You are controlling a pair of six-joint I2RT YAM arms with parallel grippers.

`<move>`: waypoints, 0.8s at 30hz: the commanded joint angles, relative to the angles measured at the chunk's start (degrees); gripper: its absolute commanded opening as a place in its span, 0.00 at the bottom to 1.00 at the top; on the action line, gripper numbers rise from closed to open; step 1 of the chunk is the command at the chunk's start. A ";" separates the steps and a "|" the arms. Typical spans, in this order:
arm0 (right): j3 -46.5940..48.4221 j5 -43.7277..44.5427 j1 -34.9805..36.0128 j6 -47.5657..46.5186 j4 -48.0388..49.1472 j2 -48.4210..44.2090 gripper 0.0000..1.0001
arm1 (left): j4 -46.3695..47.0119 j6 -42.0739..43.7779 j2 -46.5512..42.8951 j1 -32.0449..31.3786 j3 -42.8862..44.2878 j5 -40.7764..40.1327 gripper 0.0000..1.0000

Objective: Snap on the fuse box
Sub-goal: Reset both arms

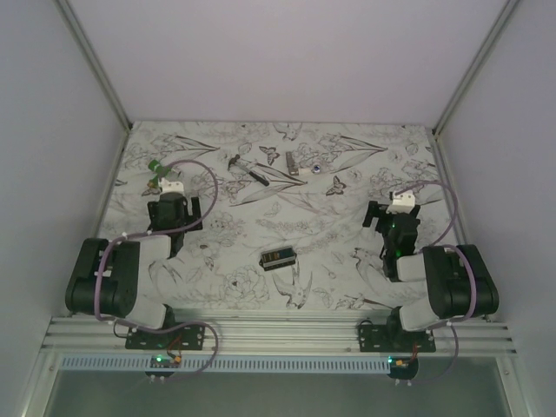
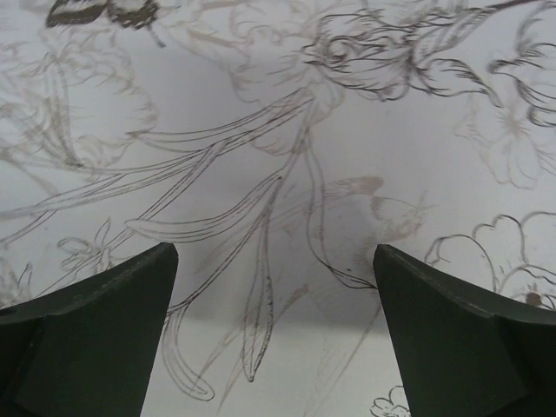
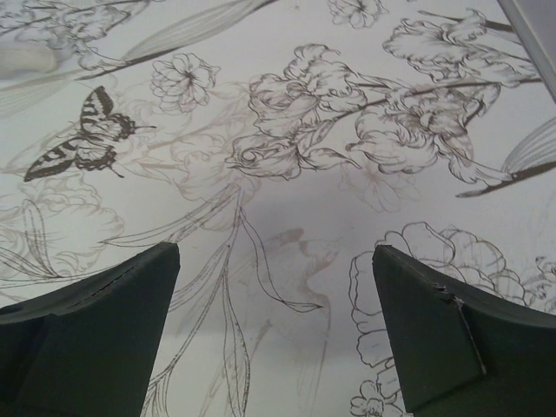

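Top view: fuse box lies flat on the surface, mid-width and towards the near edge, between the left arm and right arm, touching neither. Green piece is in the far-left corner, thin tool by the far edge.

Left wrist: left fingers spread wide, nothing between them, only printed surface below.

Right wrist: right fingers likewise released and empty; box not in view.

Judgement: box looks light, rigid, probably slick plastic. Pinch across the long edges, off the fuse row, and press square to snap.
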 commanded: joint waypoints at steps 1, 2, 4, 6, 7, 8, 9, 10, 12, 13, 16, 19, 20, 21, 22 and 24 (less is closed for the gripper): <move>1.71 -4.88 -1.07 -1.39 4.74 0.36 0.99 | 10.62 5.29 -0.45 0.43 -3.60 9.78 1.00; 1.75 -5.04 -1.22 -1.38 4.49 0.28 0.99 | 12.68 5.57 -0.01 0.58 -4.47 10.91 1.00; 1.68 -5.21 -1.32 -1.33 4.60 0.27 0.99 | 18.20 6.73 1.45 0.61 -6.62 12.93 1.00; 1.66 -5.21 -1.33 -1.34 4.66 0.21 0.99 | 17.72 6.60 1.29 0.76 -6.45 13.30 1.00; 1.64 -5.21 -1.34 -1.39 4.75 0.20 0.99 | 17.69 6.62 1.35 0.79 -6.42 13.29 1.00; 1.61 -5.21 -1.35 -1.34 4.79 0.16 0.99 | 17.68 6.66 1.27 0.79 -6.41 13.29 1.00; 1.62 -5.19 -1.27 -1.38 4.77 0.20 0.99 | 17.73 6.61 1.32 0.79 -6.44 13.34 1.00; 1.66 -5.21 -1.33 -1.34 4.74 0.20 0.99 | 17.69 6.55 1.32 0.83 -6.42 13.27 1.00; 1.66 -5.17 -1.31 -1.33 4.74 0.20 0.99 | 17.71 6.58 1.14 0.83 -6.55 13.34 1.00; 1.62 -5.21 -1.29 -1.34 4.75 0.20 0.99 | 17.70 6.61 1.20 0.87 -6.44 13.51 1.00; 1.66 -5.20 -1.29 -1.35 4.76 0.17 0.99 | 17.68 6.58 1.24 0.96 -6.48 13.69 1.00; 1.66 -5.21 -1.33 -1.34 4.73 0.21 0.99 | 17.73 6.56 1.23 0.96 -6.49 13.69 1.00; 1.58 -5.21 -1.30 -1.37 4.74 0.18 0.99 | 17.69 6.58 1.31 0.96 -6.44 13.69 1.00; 1.58 -5.26 -1.34 -1.34 4.74 0.19 0.99 | 17.68 6.62 1.33 0.96 -6.34 13.78 1.00; 1.58 -5.25 -1.32 -1.41 4.70 0.20 0.99 | 17.68 6.63 1.36 0.96 -6.32 13.76 1.00; 1.58 -5.21 -1.34 -1.33 4.74 0.18 0.99 | 17.60 6.63 1.41 1.03 -6.29 13.84 1.00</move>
